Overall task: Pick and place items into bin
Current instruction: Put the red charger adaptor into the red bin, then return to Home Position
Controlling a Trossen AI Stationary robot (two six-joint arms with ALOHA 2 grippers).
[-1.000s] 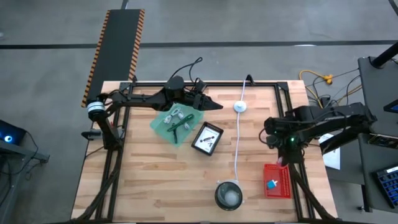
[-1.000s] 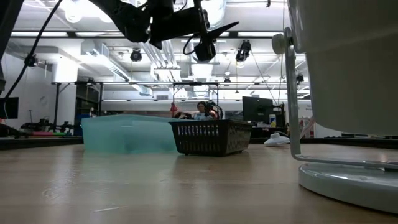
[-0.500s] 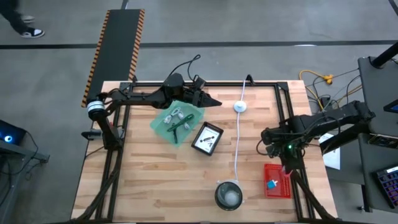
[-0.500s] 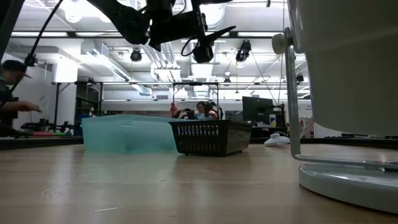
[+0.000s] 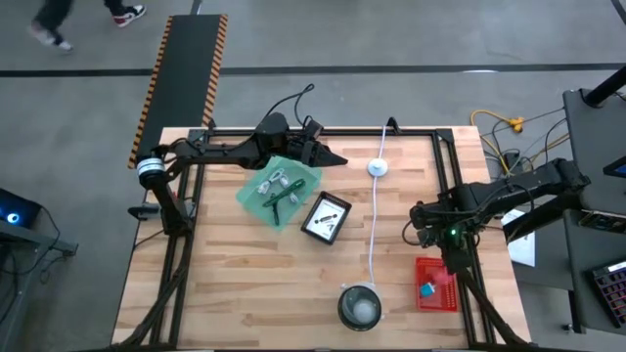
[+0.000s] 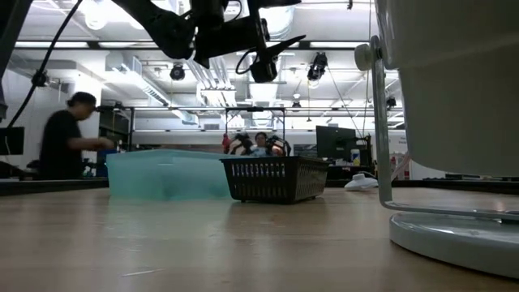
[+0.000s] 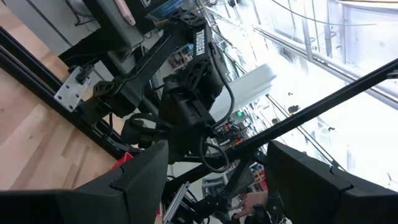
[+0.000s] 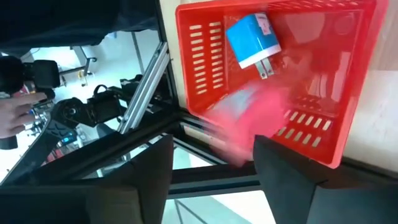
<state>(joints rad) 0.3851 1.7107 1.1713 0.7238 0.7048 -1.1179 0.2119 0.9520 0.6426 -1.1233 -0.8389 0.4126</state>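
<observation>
My right gripper is open above a red slotted basket at the table's near right, which also shows in the high view. A blue plug block lies in the basket. A blurred pink shape shows over the basket; what it is I cannot tell. My left gripper is open and empty, high over the far edge of a teal bin holding coiled silver-white cables and a dark green stick. A white printed card lies in a black basket.
A long white cord with a round puck runs from the far edge toward a round grey bowl at the near edge. Bare wood lies at the near left. A person walks behind the table.
My right gripper has swung toward the table's near edge, coming over the far end of the red basket, then stayed there. A person has walked in behind the table.
</observation>
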